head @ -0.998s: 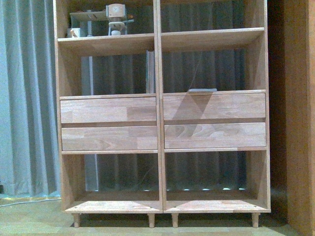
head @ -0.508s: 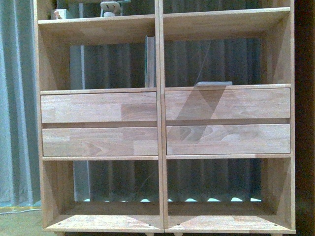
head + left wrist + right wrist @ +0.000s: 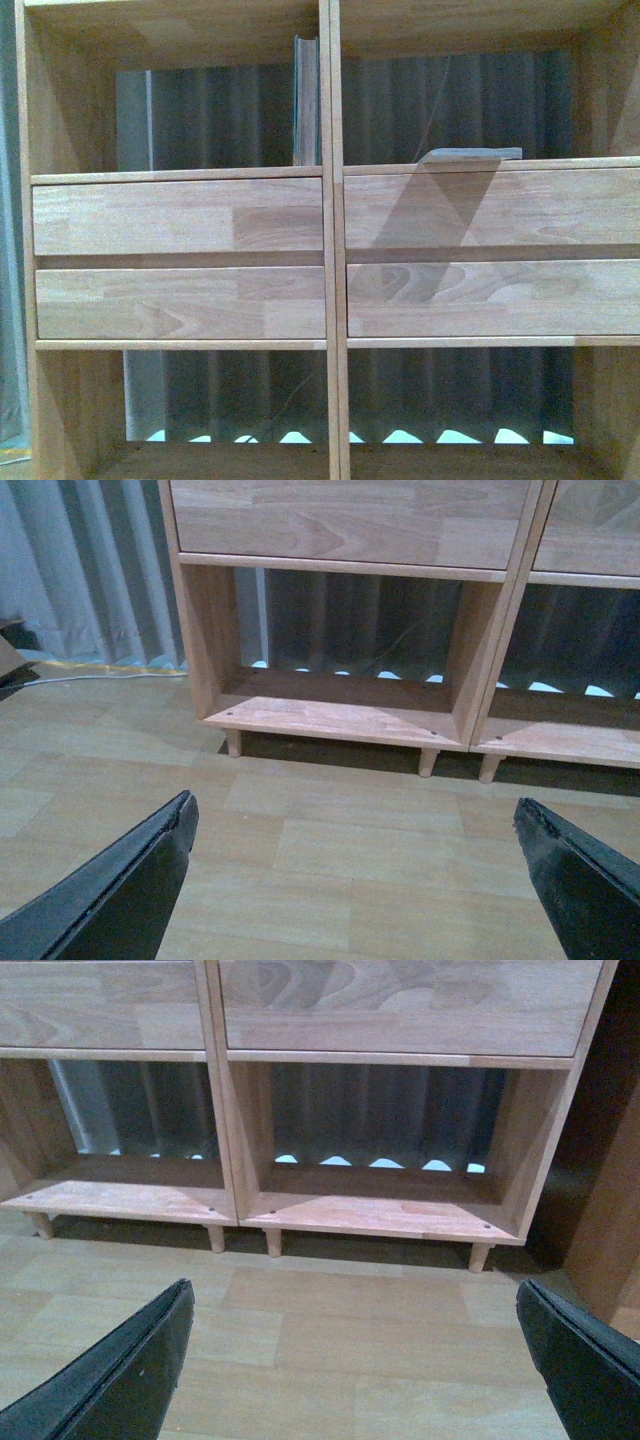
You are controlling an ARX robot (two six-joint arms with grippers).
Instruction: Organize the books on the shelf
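Observation:
The light-wood shelf (image 3: 180, 215) fills the front view, with its central divider and four drawer fronts. A tall book (image 3: 305, 100) stands upright against the divider in the left middle compartment. A thin book (image 3: 472, 154) lies flat above the upper right drawer. Neither arm shows in the front view. My left gripper (image 3: 355, 830) is open and empty over the wood floor before the shelf's lower left compartment (image 3: 340, 710). My right gripper (image 3: 355, 1310) is open and empty over the floor before the lower right compartment (image 3: 380, 1210).
A grey curtain (image 3: 80, 570) hangs behind and left of the shelf. A white cable (image 3: 90, 676) lies on the floor at the curtain's foot. A darker wooden cabinet (image 3: 610, 1230) stands right of the shelf. Short peg legs (image 3: 480, 1256) hold the shelf off the floor.
The front view has closed in on the shelf: the frame fills more of the picture, the upper shelf with its objects has left the top, and the legs have left the bottom.

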